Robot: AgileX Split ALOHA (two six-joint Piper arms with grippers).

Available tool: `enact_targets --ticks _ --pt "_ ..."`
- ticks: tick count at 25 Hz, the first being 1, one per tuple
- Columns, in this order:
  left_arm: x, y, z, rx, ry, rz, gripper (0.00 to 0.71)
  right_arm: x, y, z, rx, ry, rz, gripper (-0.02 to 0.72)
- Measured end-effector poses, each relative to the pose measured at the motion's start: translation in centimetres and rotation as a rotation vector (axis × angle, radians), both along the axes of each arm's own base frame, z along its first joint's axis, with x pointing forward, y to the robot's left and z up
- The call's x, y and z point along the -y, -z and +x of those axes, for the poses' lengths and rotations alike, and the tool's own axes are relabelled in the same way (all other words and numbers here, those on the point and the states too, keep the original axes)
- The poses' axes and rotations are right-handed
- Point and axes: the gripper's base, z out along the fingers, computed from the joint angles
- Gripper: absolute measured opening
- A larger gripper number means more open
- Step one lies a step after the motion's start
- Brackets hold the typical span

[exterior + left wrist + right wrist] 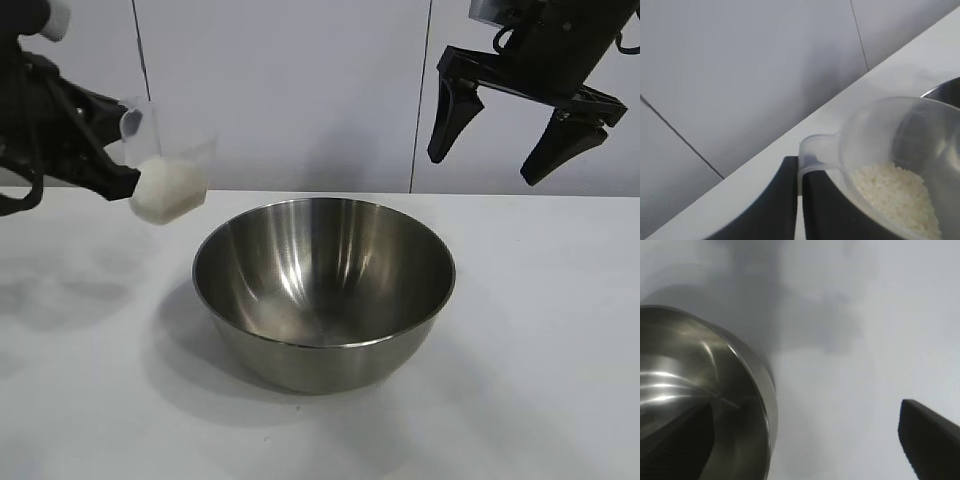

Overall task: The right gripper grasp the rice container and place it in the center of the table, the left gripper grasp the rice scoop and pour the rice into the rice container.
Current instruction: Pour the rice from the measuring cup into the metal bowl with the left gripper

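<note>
So your table (560, 380) is plain white and takes up most of the exterior view, with the rice container (324, 290) sitting upright on it around the middle, nothing inside it that you can see. Your right gripper (497, 155) hangs up high behind the bowl's right side, well clear of it, fingers spread wide and holding nothing. Over on the left, your left gripper (128, 180) is up in the air with its fingers pinched tight on the handle of the rice scoop (172, 170). The scoop is off the table, just beside the bowl's left rim and above it, tipped a bit toward the bowl. The rice (897, 197) is heaped in the scoop's bottom
</note>
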Motion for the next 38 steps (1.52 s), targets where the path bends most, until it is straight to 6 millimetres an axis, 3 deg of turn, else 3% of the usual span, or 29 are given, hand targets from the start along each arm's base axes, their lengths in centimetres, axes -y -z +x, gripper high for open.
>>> enact_targets --ticks 7,13,19,24,32,38 --pt "2.9 -2.9 1.1 0.047 0.069 0.037 0.013 0.0 0.0 0.0 0.000 0.000 0.000 0.694" --pt "4.4 -3.5 0.7 0.067 0.126 0.086 0.013 0.0 0.0 0.0 0.000 0.000 0.000 0.694" --pt "5.5 -3.2 0.0 0.111 0.207 0.208 0.013 0.1 0.0 0.0 0.001 -0.002 -0.008 0.694" --pt "6.1 -2.5 0.5 0.145 0.253 0.291 0.012 0.1 0.0 0.0 0.000 -0.003 -0.011 0.694" --pt "10.0 -0.8 2.0 0.259 0.413 0.481 0.012 0.2 0.1 -0.1 -0.013 -0.009 -0.021 0.694" --pt "12.1 0.6 2.0 0.451 0.565 0.755 0.012 0.3 0.1 -0.1 -0.013 -0.013 -0.034 0.694"
